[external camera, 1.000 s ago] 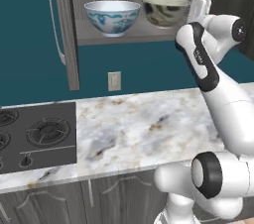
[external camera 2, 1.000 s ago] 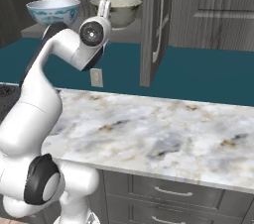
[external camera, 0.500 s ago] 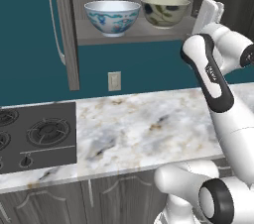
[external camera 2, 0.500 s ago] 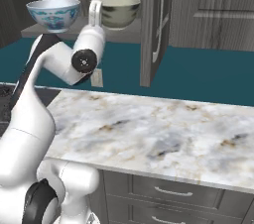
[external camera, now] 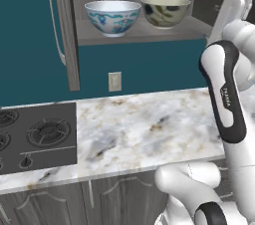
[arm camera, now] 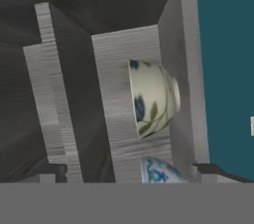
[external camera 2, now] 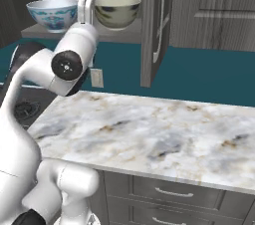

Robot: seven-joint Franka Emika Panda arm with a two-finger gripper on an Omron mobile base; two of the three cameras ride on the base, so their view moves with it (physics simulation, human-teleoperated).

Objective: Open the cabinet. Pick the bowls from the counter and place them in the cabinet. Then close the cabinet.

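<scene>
Bowls both in the cabinet (external camera: 144,32): white bowl (external camera: 112,16) and cream bowl (external camera: 165,11) side by side on the bottom board. Gripper (arm camera: 129,176) is empty, tips apart, facing inside. Next is closing: left door (external camera: 63,30) and right door (external camera 2: 155,25) stand open either side of it.

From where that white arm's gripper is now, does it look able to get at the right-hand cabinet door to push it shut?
Probably yes. The gripper is raised near the cabinet, beside the cream-olive bowl, and the open door hangs just to its right with nothing between them. Both bowls sit on the shelf, so the door's swing looks free.
</scene>
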